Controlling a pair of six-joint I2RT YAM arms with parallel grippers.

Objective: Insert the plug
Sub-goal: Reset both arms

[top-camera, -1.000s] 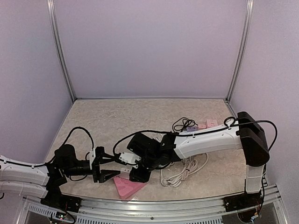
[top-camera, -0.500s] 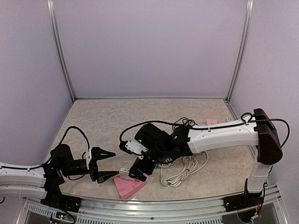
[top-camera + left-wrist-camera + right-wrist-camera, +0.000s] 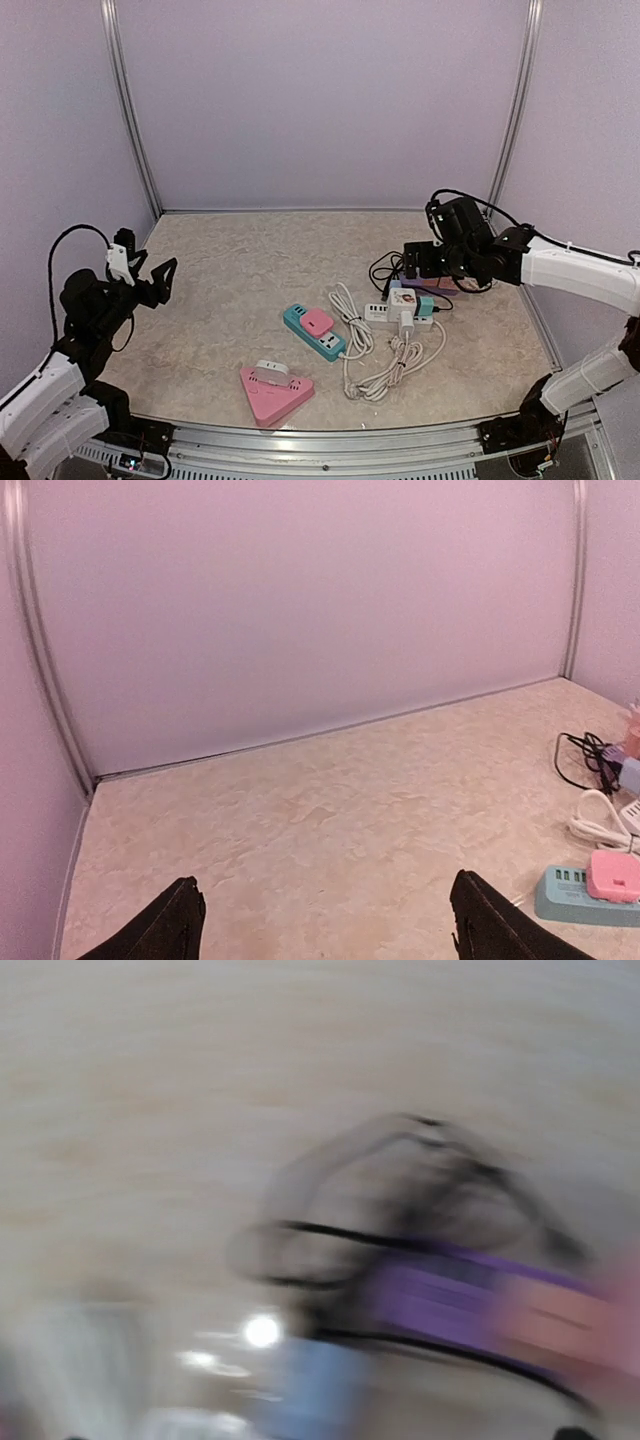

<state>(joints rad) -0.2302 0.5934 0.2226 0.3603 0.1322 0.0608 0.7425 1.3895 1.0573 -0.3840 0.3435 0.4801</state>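
Showing beige marbled tabletop, lilac walls | L end effector apart | R end effector apart

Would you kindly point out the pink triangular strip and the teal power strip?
pink triangular strip [image 3: 283, 400], top external view, bare pink top.
teal power strip [image 3: 329, 345], top external view, bare teal right end.

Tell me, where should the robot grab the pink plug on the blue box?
Probably from straight above, pinching the pink plug across its two side faces: it stands proud of the flat teal power strip, so those sides are bare.
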